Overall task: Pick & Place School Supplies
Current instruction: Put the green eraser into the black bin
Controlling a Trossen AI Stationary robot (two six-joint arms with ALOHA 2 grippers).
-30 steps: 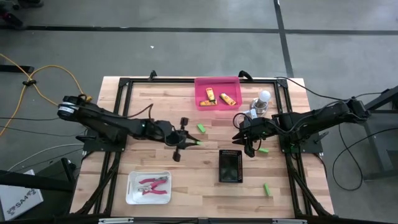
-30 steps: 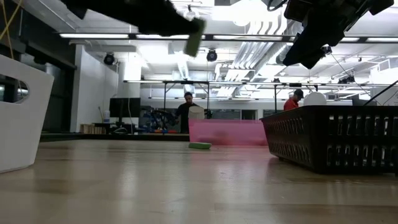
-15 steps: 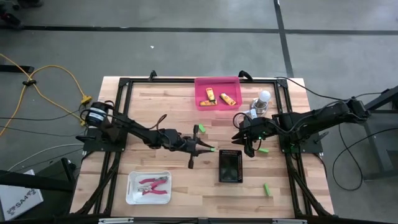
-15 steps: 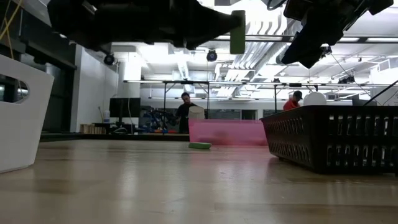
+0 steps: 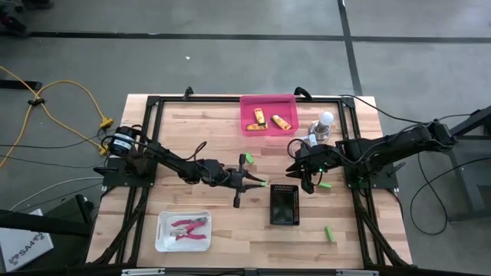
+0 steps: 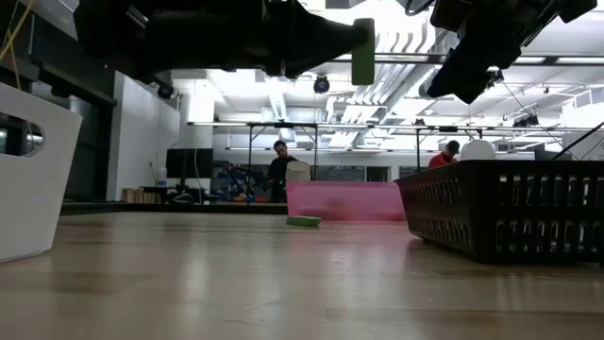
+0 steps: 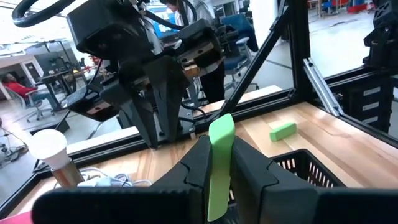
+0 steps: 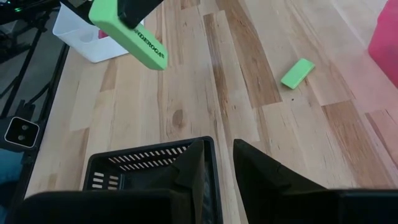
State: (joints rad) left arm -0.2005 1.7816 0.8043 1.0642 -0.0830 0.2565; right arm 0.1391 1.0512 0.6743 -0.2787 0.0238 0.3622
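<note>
My left gripper (image 5: 257,184) reaches level from the table's left and is shut on a bright green block (image 5: 263,185) in the air, just left of the black basket (image 5: 284,205). The same block (image 8: 127,34) also shows in the right wrist view. My right gripper (image 5: 307,182) hangs open above the basket's far right corner, slanting down, with nothing between its fingers (image 8: 193,168). Three more green blocks lie flat on the table: one (image 5: 248,158) far of the left gripper, one (image 5: 325,185) right of the basket, one (image 5: 330,233) near the front. My left gripper pinches the green block's upper half between its two fingers, at their free ends (image 6: 344,42). The fingers come level from the table's left and lie across the block. The block stands roughly upright, its upper end (image 7: 222,124) above the fingertips, lifted clear of the table.
A pink tray (image 5: 247,123) at the far edge holds orange pieces (image 5: 281,122). A white tray (image 5: 163,234) at the near left holds pink-handled tools (image 5: 188,228). A white bulb-like object (image 5: 326,119) stands at the far right. A black frame (image 5: 146,153) borders the table.
My left gripper has gone toward the table's right edge and down, toward the basket, and has tipped to level. It stays shut on the green block, which has turned from slanted to roughly upright. In the last half second it has hardly moved.
</note>
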